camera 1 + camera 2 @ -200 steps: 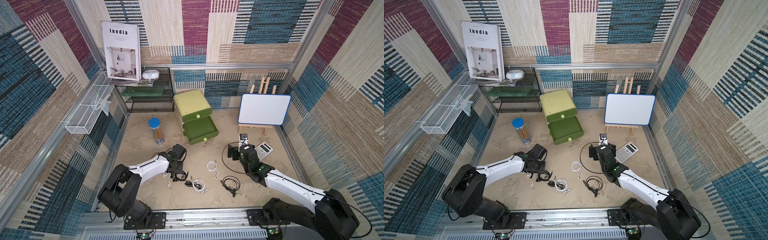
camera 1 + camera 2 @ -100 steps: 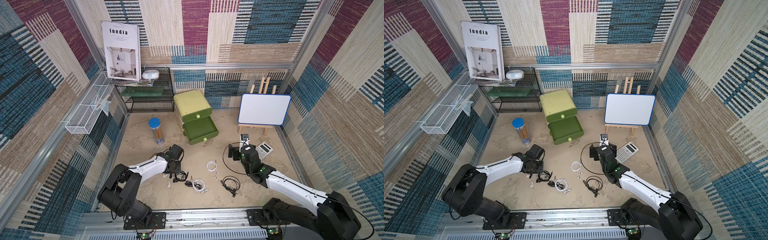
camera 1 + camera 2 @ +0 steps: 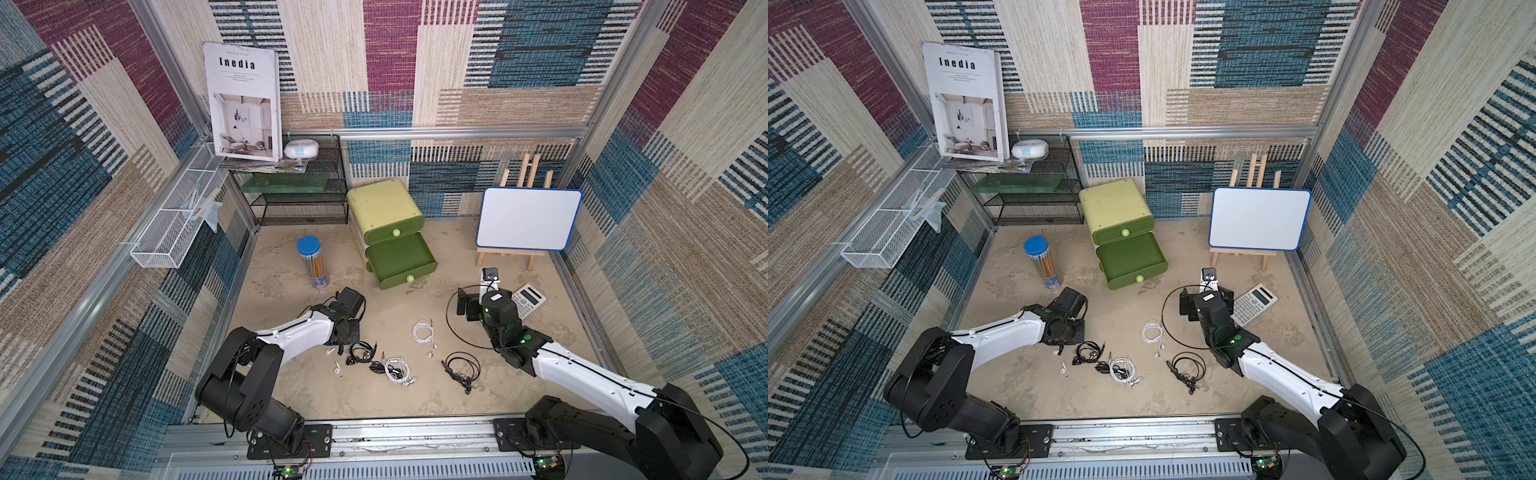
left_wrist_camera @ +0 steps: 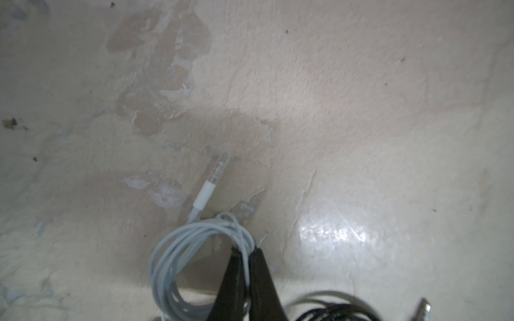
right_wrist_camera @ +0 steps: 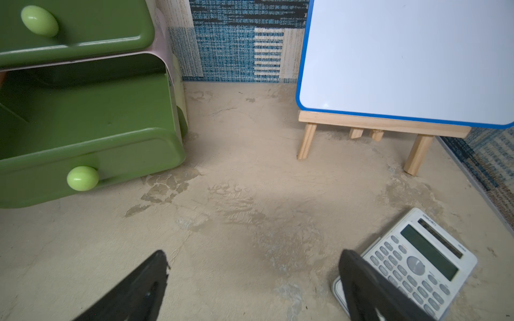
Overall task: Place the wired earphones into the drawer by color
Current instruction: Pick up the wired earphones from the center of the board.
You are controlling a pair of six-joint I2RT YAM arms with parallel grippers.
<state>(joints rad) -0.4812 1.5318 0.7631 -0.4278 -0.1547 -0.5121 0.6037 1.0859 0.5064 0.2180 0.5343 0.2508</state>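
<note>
At the near left of the surface [image 3: 291, 386], the left hand [image 4: 246, 254] was pressed together on a strand of the white coil [image 4: 172, 250]. It pinched the coil's edge, not the whole bundle. The coil lay on the surface with its plug [image 4: 208, 186] pointing away from the fingers, and the black set [image 4: 333, 310] lay just beside the hand. In a top view, two white earbuds [image 3: 336, 369] trailed out from under that hand.

The step in hand looked like the lift. With only a strand or so caught, a slow, straight rise would suit, letting the loops hang free without dragging the black set along. The earbuds would probably dangle, so the carry should pass high over the front of the lower drawer [image 3: 401, 259]. That drawer stood pulled out with no earphones showing inside, while the upper drawer [image 3: 392, 233] was shut. Letting go well inside the drawer, once the hanging ends had pooled there, would keep the cable off the rim.

The right hand [image 5: 254, 259] was spread wide and held nothing, near the calculator [image 5: 417, 258]. A second white coil [image 3: 423, 331], a tangled bundle [image 3: 397, 370] and a black coil [image 3: 461, 365] lay on the surface.
</note>
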